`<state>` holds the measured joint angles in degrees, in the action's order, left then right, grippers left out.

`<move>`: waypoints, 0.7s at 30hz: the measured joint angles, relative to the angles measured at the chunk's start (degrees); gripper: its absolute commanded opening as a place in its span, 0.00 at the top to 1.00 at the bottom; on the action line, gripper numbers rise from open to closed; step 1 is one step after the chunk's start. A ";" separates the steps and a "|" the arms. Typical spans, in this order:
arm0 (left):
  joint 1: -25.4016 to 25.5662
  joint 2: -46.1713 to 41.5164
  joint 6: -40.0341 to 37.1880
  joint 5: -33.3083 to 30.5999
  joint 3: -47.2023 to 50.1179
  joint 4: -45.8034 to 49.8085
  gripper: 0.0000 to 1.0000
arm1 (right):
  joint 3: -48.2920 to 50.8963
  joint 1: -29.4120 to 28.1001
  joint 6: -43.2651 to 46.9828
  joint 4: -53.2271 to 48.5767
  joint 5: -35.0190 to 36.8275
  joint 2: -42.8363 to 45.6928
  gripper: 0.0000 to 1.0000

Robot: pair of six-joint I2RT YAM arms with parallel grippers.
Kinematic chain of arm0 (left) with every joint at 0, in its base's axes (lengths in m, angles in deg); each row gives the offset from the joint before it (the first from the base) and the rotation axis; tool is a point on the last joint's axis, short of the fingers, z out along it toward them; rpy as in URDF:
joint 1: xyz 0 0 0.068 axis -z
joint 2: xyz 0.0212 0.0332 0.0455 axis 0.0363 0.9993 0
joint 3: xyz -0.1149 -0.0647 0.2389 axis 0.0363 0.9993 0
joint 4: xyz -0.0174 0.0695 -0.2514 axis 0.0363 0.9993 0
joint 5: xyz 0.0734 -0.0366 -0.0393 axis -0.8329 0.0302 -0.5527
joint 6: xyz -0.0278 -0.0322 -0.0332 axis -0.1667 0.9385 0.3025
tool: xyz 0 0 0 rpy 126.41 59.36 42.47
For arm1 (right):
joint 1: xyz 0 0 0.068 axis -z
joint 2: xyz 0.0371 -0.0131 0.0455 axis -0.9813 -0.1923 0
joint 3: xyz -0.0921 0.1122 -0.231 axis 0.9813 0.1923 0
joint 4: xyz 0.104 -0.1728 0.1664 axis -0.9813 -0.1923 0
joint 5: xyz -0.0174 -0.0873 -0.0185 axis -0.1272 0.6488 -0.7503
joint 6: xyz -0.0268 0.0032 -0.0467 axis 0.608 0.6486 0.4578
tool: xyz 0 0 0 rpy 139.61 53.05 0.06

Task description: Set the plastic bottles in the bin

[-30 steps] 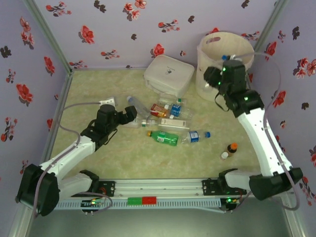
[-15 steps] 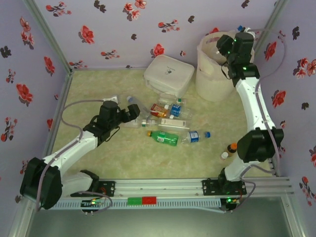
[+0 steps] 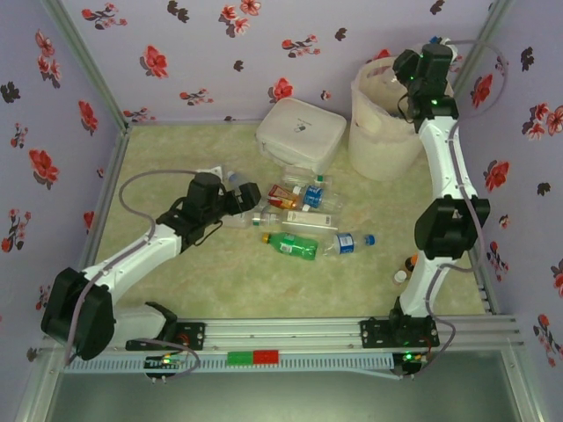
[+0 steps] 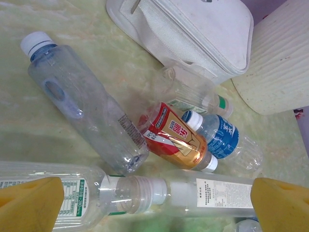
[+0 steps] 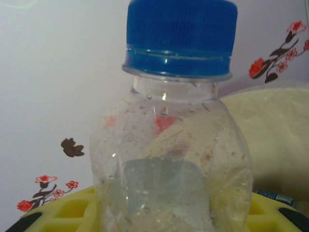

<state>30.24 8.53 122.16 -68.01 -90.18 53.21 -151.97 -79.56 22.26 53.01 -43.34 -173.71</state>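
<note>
My right gripper (image 3: pixel 433 54) is raised by the far right rim of the bin (image 3: pixel 380 132), a tall cream tub. It is shut on a clear plastic bottle (image 5: pixel 169 159) with a blue cap, held upright between the yellow fingers (image 5: pixel 67 212). My left gripper (image 4: pixel 154 203) is open, low over the pile of plastic bottles (image 3: pixel 295 207) in mid-table. A clear bottle with a white cap (image 4: pixel 145 195) lies between its yellow pads (image 4: pixel 29 203), end to end with a white-labelled one (image 4: pixel 217 193). Beyond lie a clear bottle (image 4: pixel 82 101), a red-gold one (image 4: pixel 176 137) and a blue-labelled one (image 4: pixel 219 137).
A flat white case (image 3: pixel 301 132) lies behind the pile, left of the bin. A green bottle (image 3: pixel 292 246) and a blue-labelled bottle (image 3: pixel 345 243) lie nearer the front. A tiny brown bottle with an orange cap (image 3: pixel 413 262) stands by the right arm. Flowered walls close three sides.
The right arm has swung back with the bottle, from in front of the bin to its far rim. The left gripper has moved right, closer to the pile.
</note>
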 measured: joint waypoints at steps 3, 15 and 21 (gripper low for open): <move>0.07 0.57 0.02 0.00 -0.46 -0.11 0.00 | -2.64 -0.11 -0.63 -1.38 -1.22 -3.13 0.22; 0.09 -0.13 -0.42 -0.24 -0.15 -2.82 0.00 | -4.90 -0.15 -0.17 -5.40 -1.51 -3.96 0.00; 0.09 1.81 -0.42 -0.39 -0.09 -5.29 0.00 | 6.73 -0.15 4.11 -4.02 -1.84 6.86 0.00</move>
<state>30.32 10.35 121.74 -68.40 -90.27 47.92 -145.24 -79.71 26.37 48.99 -45.17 -166.84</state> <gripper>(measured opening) 0.996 0.995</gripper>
